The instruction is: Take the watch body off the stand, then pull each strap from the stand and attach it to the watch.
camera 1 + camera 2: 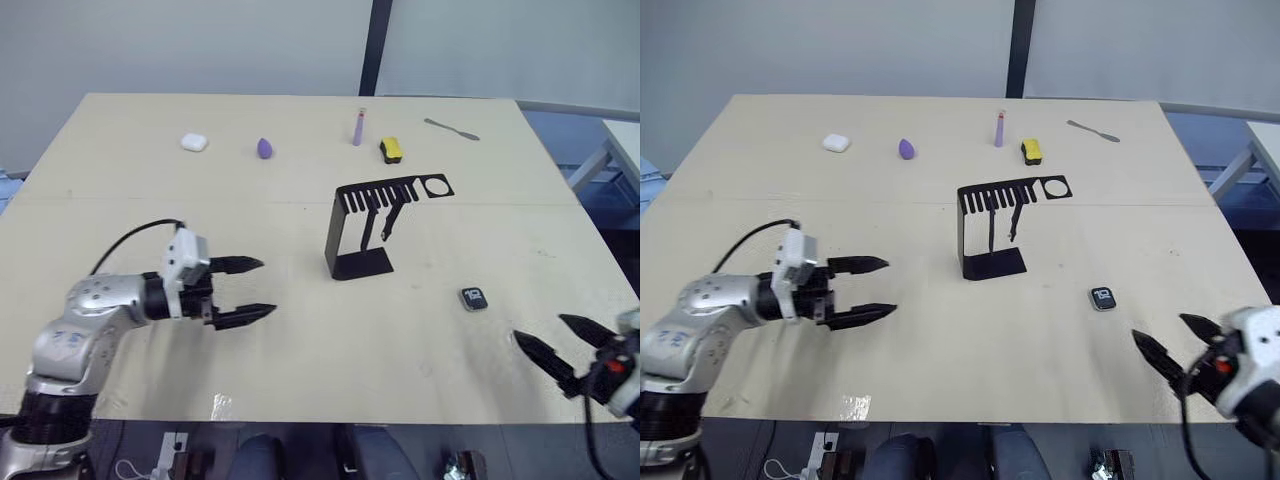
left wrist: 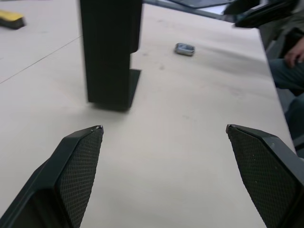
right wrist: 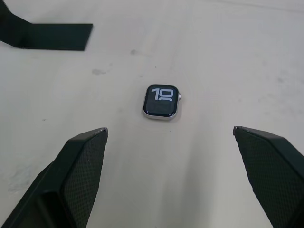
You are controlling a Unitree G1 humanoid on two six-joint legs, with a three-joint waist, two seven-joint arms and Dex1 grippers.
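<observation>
Stand (image 1: 362,232) mid-counter (image 1: 300,330) with straps (image 1: 380,222) hanging from it; watch body (image 1: 474,298) lies on the counter to its right, nearer the front edge.

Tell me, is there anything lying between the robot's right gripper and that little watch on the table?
No. In the right wrist view only bare table lies between the open right gripper and the watch body.

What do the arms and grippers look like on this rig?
Left arm: silver-grey shell, black joints, white wrist module, black cable looping over it. Left gripper and right gripper: two black pointed fingers each, with mesh-textured pads. Right wrist is white with a red spot.
</observation>
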